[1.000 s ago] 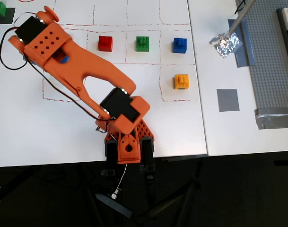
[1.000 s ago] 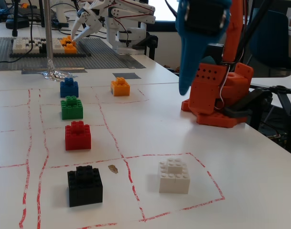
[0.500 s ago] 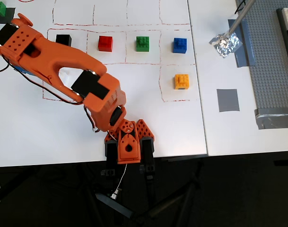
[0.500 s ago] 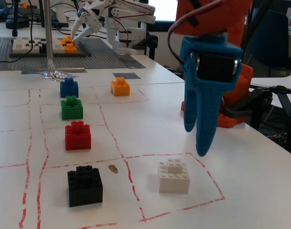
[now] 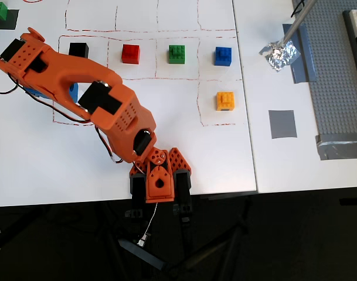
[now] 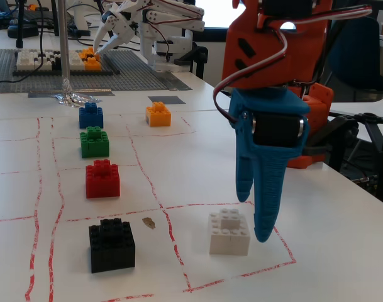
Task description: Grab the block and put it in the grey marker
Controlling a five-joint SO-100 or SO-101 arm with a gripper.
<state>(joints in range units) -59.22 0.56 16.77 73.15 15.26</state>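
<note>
Bricks in a row, arm at frame left

In the overhead view, the block lies hidden under the gripper [image 5: 72, 92], far left of the grey marker [image 5: 282, 124].

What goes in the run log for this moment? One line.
phase: approach | gripper: open, beside white block, not gripping | grey marker: empty

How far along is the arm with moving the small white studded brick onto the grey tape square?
Early stage. Done: the blue two-finger gripper is positioned by the small white studded brick. In hand: nothing yet; the brick sits on the table inside its red-lined cell. Left: grasp, lift, carry to the flat dark-grey tape square, which is empty.
</note>
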